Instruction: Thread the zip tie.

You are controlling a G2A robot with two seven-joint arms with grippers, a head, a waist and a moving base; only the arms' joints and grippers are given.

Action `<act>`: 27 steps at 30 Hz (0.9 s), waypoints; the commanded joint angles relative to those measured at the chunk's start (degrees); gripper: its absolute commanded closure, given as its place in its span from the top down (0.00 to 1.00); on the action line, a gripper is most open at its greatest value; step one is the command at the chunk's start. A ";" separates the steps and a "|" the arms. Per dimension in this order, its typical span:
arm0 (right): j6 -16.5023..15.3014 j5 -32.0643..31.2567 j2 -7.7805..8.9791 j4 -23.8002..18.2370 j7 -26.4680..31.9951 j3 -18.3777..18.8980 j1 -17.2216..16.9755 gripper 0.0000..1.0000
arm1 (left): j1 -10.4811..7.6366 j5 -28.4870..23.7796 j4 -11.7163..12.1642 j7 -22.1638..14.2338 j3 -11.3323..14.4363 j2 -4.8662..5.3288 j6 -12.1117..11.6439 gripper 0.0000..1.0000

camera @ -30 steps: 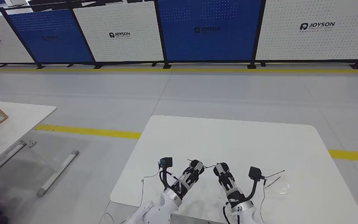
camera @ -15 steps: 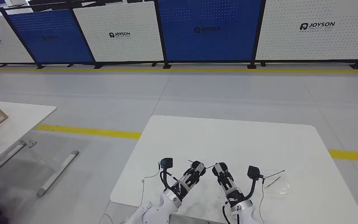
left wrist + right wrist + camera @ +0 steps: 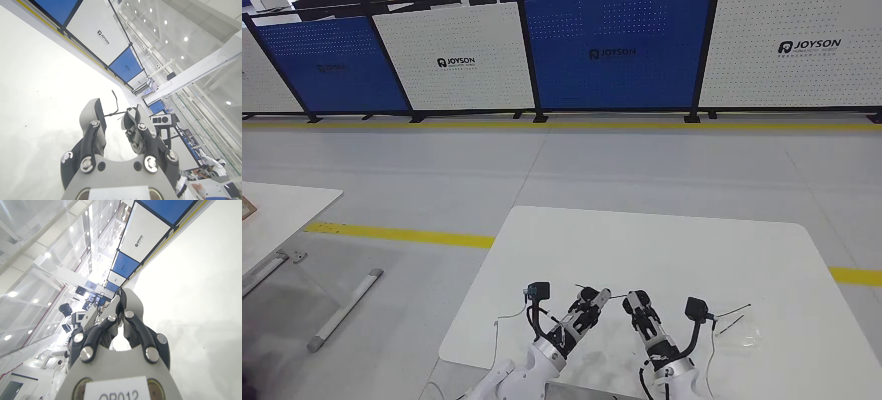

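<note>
A thin black zip tie (image 3: 115, 113) spans the gap between my left gripper's fingers, its tail curling up and away over the white table (image 3: 642, 240). My left gripper (image 3: 115, 104) is open, with the tie not gripped between its pads. In the top view the left gripper (image 3: 591, 295) and the right gripper (image 3: 630, 298) face each other near the table's front edge, and the tie (image 3: 608, 297) runs between them. My right gripper (image 3: 119, 293) is shut, apparently on the tie's other end; the strand itself is hidden between its pads.
Spare zip ties (image 3: 732, 318) lie beside a clear plastic bag (image 3: 744, 338) to the right of the right arm. The table's front edge is close below both grippers. Another table's corner (image 3: 282, 210) stands far to the left.
The left gripper has opened. The right arm has barely moved.
</note>
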 commanded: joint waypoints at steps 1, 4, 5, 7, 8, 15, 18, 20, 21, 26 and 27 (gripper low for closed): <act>0.02 -0.09 -0.01 -0.03 -0.05 -0.02 -0.04 0.00 | 0.02 0.10 -0.05 0.05 -0.01 0.00 -0.01 0.07; -0.01 -0.24 -0.02 -0.14 -0.14 0.01 -0.17 0.00 | 0.05 0.30 -0.12 0.10 0.00 0.00 0.05 0.00; -0.06 -0.31 -0.02 -0.20 -0.19 0.03 -0.25 0.00 | 0.06 0.37 -0.15 0.09 0.02 0.00 0.09 0.00; -0.13 -0.40 -0.02 -0.30 -0.24 0.06 -0.36 0.00 | 0.08 0.44 -0.19 0.10 0.04 -0.01 0.13 0.00; -0.21 -0.48 -0.01 -0.38 -0.26 0.08 -0.44 0.00 | 0.09 0.50 -0.22 0.11 0.05 -0.01 0.15 0.00; -0.65 -0.65 0.01 -0.66 -0.19 0.22 -0.80 0.00 | 0.22 0.64 -0.44 0.00 0.19 -0.01 0.18 0.00; -0.72 -0.84 0.03 -0.67 0.12 0.20 -0.82 0.00 | 0.23 0.06 -0.43 -0.64 0.25 -0.01 -0.03 0.00; -0.93 -0.88 0.04 -0.62 0.44 0.20 -0.81 0.00 | 0.20 -0.55 -0.37 -1.33 0.18 0.02 -0.27 0.00; -0.95 -0.93 0.05 -0.59 0.47 0.23 -0.81 0.00 | 0.20 -0.63 -0.35 -1.44 0.12 0.03 -0.33 0.00; -0.76 -1.37 0.01 -0.63 -0.15 0.23 -0.93 0.00 | 0.35 -0.27 -0.23 -0.37 -0.22 0.04 -0.18 0.11; -0.72 -1.46 0.01 -0.64 -0.26 0.22 -0.95 0.00 | 0.37 -0.14 -0.23 -0.19 -0.25 0.04 -0.11 0.16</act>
